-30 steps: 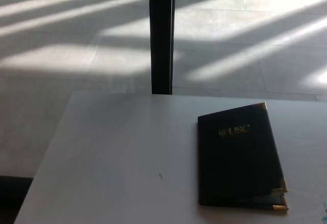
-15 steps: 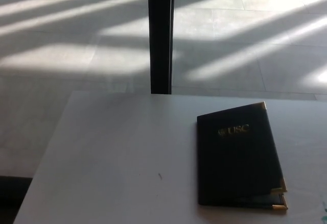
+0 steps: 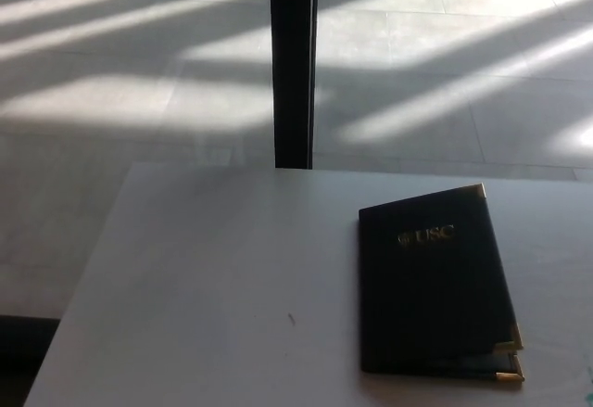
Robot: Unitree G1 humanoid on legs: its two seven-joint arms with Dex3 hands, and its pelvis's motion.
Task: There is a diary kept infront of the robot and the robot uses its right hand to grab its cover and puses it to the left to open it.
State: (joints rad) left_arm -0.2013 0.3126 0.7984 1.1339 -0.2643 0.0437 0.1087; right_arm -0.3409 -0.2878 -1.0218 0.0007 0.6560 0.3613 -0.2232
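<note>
A dark diary (image 3: 434, 286) lies closed on a pale, matte table (image 3: 213, 277), in the lower right of the frame, close to the table's far edge. Its long axis runs from the top of the frame toward the bottom, leaning slightly so the near end sits further right than the far end; the spine is on the picture's left and the opening edge on the right. The cover looks smooth and leather-like, a tall rectangle with gold metal caps on its right-hand corners and gold lettering reading USC near its upper end. At the lower right corner the cover lifts slightly off the pages. Behind the table a black upright post (image 3: 294, 64) rises from a tiled floor (image 3: 111, 101) striped with sunlight. Neither robot hand is in view.
</note>
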